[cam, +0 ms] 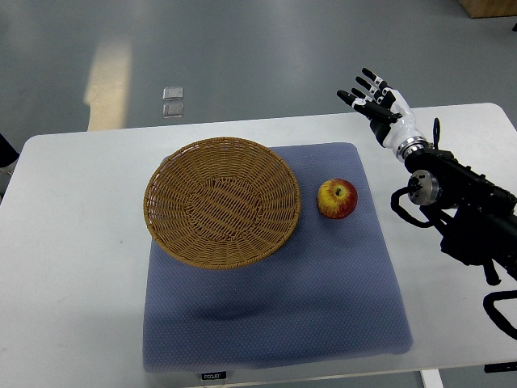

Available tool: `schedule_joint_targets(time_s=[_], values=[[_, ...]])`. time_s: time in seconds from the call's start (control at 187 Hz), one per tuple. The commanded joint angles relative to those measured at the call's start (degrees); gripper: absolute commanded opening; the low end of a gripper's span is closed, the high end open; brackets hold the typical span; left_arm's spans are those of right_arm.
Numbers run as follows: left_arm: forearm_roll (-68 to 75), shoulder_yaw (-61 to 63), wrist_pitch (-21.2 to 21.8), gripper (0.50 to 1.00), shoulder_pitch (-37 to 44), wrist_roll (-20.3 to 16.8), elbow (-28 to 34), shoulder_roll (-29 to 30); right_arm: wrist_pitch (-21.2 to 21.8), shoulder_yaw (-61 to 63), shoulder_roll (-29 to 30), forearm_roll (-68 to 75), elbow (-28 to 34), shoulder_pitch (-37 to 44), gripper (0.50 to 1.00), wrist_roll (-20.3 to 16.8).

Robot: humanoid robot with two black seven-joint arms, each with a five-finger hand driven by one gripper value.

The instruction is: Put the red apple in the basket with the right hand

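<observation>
A red and yellow apple point(337, 198) sits on a blue-grey mat point(275, 307), just right of a round woven wicker basket point(222, 200). The basket is empty. My right hand point(373, 99) is raised over the table's far right part, fingers spread and holding nothing. It is up and to the right of the apple, well apart from it. Its black arm point(460, 198) comes in from the right edge. The left arm does not show.
The mat lies on a white table point(73, 242). Grey floor lies beyond the table's far edge, with two small clear squares point(172, 101) on it. A brown box corner point(489, 6) shows at the top right.
</observation>
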Motion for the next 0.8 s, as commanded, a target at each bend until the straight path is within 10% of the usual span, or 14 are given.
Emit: schedule_joint_targets(time_s=[0.0, 0.439, 0.792], values=[[0.0, 0.0, 0.0, 1.000, 0.0, 0.0, -0.1, 0.0, -1.6, -0.2, -0.8, 0.0, 0.1, 0.7, 0.924, -0.4], [0.0, 0.0, 0.0, 1.000, 0.0, 0.0, -0.1, 0.0, -1.4, -4.3, -4.7, -2.7, 2.1, 5.2, 0.924, -0.4], [0.0, 0.0, 0.0, 1.000, 0.0, 0.0, 0.0, 0.0, 3.8, -20.1, -17.2, -16.7, 17.6, 11.6, 0.924, -0.3]])
